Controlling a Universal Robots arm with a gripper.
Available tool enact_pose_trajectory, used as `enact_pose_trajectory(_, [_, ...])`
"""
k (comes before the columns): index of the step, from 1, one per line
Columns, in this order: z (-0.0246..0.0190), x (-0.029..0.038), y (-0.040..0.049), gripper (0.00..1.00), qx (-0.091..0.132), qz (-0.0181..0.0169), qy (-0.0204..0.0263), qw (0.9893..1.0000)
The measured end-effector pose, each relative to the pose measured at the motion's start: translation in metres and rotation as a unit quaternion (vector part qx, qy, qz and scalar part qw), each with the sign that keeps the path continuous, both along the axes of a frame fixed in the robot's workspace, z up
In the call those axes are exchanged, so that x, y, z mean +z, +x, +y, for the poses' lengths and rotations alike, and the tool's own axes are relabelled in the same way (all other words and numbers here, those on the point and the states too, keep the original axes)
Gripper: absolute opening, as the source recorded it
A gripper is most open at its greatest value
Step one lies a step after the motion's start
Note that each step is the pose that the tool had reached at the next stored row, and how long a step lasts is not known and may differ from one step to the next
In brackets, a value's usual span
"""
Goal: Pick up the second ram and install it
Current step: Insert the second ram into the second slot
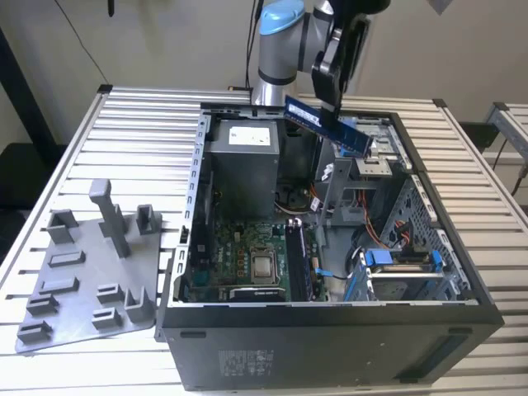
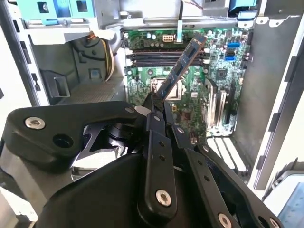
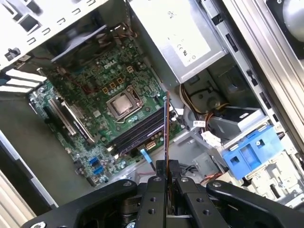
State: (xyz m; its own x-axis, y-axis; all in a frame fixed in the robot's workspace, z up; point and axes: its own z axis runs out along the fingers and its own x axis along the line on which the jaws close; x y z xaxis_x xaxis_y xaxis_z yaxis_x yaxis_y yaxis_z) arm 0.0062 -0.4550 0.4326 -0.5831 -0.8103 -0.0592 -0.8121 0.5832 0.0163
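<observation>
The open computer case (image 1: 330, 338) lies beneath the gripper (image 1: 332, 107), and the green motherboard (image 1: 239, 257) on its floor is lower still. The gripper is clamped nearly closed on the second ram (image 1: 355, 137), which juts out from it in mid-air above the board.

No wording is legible. Fine print stands on the pale label (image 3: 187, 50) of the power supply (image 3: 159, 21), on a white sticker (image 1: 246, 361) on the computer case (image 1: 355, 346) front panel, and as small white markings on the motherboard (image 3: 85, 92); none can be made out.
</observation>
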Motion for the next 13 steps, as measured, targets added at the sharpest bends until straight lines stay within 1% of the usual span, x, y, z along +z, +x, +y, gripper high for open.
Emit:
enact_pose_trajectory(4, [0.0,-0.0002,-0.0012,0.14,-0.021,0.0,0.0,0.9998])
enact_pose_trajectory(8, [0.0,-0.0003,-0.002,0.14,-0.041,0.0001,0.0,0.9992])
enact_pose_trajectory(13, [0.0,-0.001,-0.002,0.14,-0.072,0.0002,0.0,0.9974])
